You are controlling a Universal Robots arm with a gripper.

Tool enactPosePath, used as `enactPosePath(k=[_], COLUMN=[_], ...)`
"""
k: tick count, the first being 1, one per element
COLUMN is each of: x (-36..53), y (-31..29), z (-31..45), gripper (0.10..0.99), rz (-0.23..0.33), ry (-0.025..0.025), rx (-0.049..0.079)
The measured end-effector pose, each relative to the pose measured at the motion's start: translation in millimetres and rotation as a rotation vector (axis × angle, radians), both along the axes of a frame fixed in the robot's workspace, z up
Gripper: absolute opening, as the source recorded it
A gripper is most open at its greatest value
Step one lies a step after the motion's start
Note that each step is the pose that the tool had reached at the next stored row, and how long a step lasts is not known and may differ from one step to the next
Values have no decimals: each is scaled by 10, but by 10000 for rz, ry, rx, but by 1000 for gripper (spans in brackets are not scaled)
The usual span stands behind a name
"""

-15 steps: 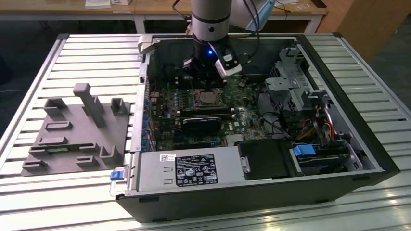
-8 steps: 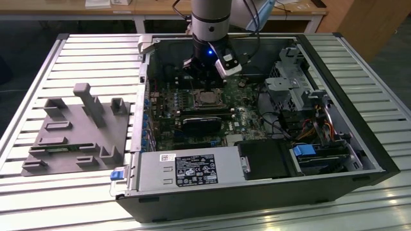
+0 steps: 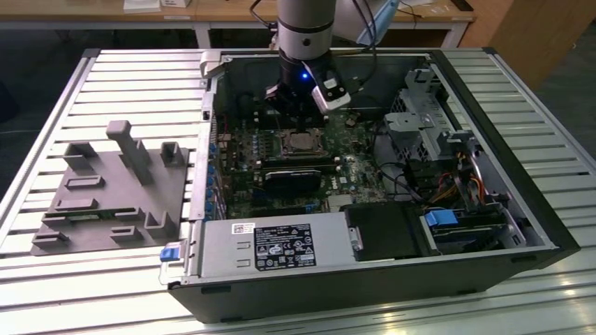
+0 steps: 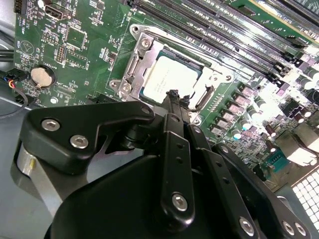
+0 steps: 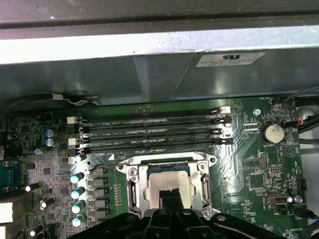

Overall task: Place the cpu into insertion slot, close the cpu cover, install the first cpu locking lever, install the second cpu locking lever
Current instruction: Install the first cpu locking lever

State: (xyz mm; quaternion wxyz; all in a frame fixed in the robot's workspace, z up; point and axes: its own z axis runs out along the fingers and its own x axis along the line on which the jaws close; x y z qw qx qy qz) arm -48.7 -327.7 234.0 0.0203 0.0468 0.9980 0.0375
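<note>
The cpu point(image 4: 168, 78) lies flat in the insertion slot point(image 5: 130, 191) on the green board, its dull silver face up. The silvery cpu cover point(image 4: 135, 59) lies down around it as a frame, and the chip shows through its window. A bent metal lever point(image 4: 204, 97) runs along one side of the socket. My gripper point(image 4: 174, 95) is shut with nothing in it, its narrow black tip just over the chip's near edge. In the first wrist view the gripper point(image 5: 169, 195) overlaps the cpu point(image 5: 167, 180). The exterior view has the gripper point(image 3: 296, 115) hanging above the socket point(image 3: 300, 143).
Long black memory slots point(image 5: 149, 132) run beside the socket, with a coin battery point(image 5: 273, 132) nearby. A black module point(image 3: 293, 178) sits below the socket, a grey power-supply box point(image 3: 270, 244) at the case front, a drive cage point(image 3: 428, 118) on the exterior view's right, and a grey fixture point(image 3: 112, 188) outside.
</note>
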Motion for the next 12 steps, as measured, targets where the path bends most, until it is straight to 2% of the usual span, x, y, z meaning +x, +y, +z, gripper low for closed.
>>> enactPosePath(k=[3, 12], x=[-40, -335], y=[-1, 0], z=[1, 0], gripper=[102, 102], rz=[0, -1], ry=[1, -38], rx=[-2, 0])
